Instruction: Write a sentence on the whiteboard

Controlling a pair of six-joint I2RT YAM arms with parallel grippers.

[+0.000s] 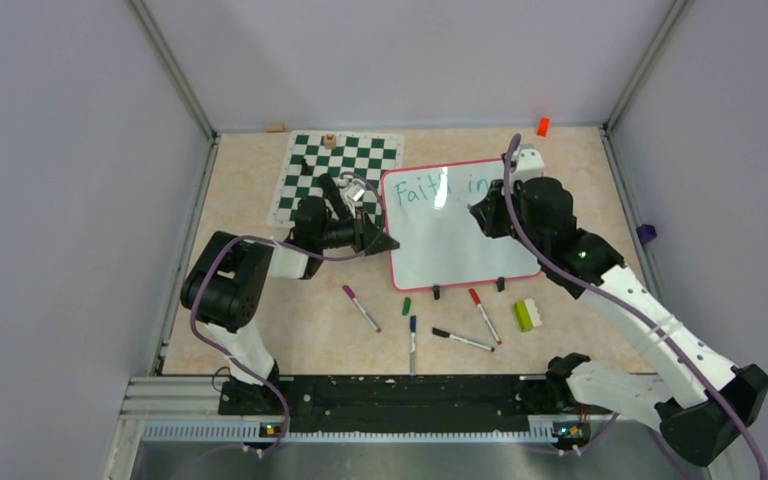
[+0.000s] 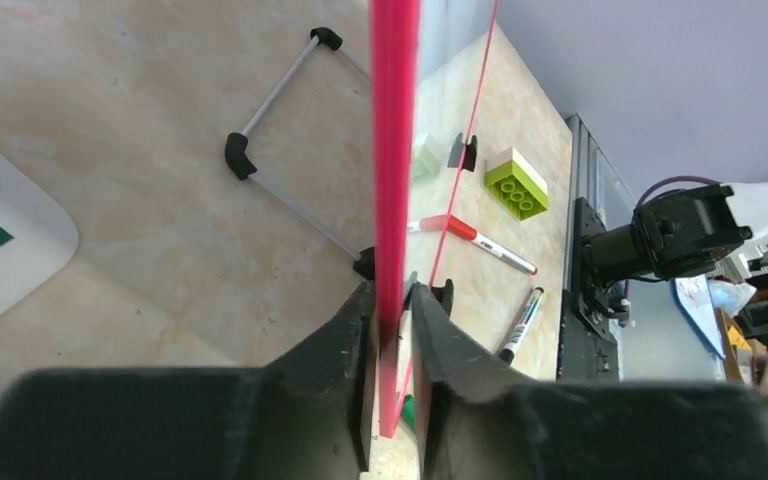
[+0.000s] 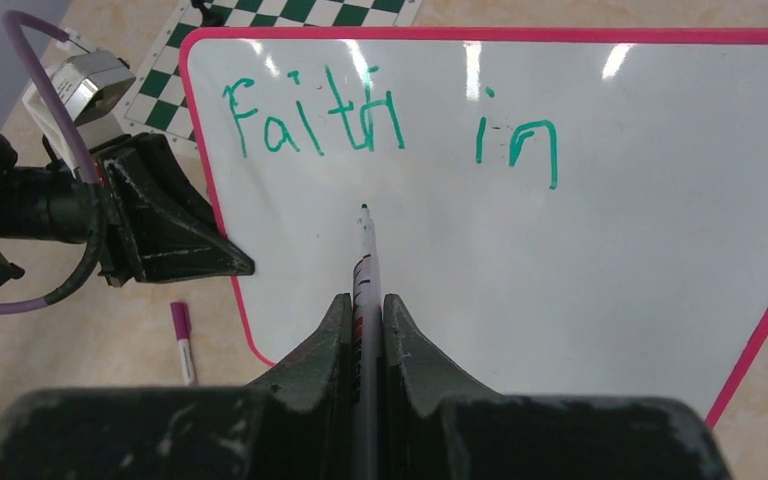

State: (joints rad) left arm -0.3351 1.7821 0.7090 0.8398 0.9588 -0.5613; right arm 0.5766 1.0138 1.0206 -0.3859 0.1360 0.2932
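1. Nearest the arm bases, loose on the table (image 1: 260,330): a blue-capped marker (image 1: 412,340), a black-capped marker (image 1: 462,340), a red-capped marker (image 1: 484,315), a purple-capped marker (image 1: 360,307), a small green cap (image 1: 406,305) and a green-and-white brick (image 1: 529,314).
2. The whiteboard (image 1: 460,250) sits mid-table just beyond them, with two black feet at its near edge. It lies between the two grippers.
3. The left gripper (image 2: 392,330) comes in from the left. Its jaws are clamped on the board's red-pink frame at the left edge, one finger on each face.
4. The right gripper (image 3: 365,320) is over the board from the right. Its jaws are closed tight on a marker (image 3: 365,250) that points away from the wrist.
5. The marker tip sits below the word "Faith". I cannot tell whether it touches the surface.
6. The sentence (image 3: 360,125) is teal-green and reads "Faith in" along the top line only. The board below it is bare white.
7. Further back on the left, a green-and-white chess mat (image 1: 310,175) has its right edge just beside the board's top-left corner. A small wooden piece (image 1: 329,141) stands on its far edge.
8. By the back wall are a wooden block (image 1: 275,127) and an orange object (image 1: 542,126).
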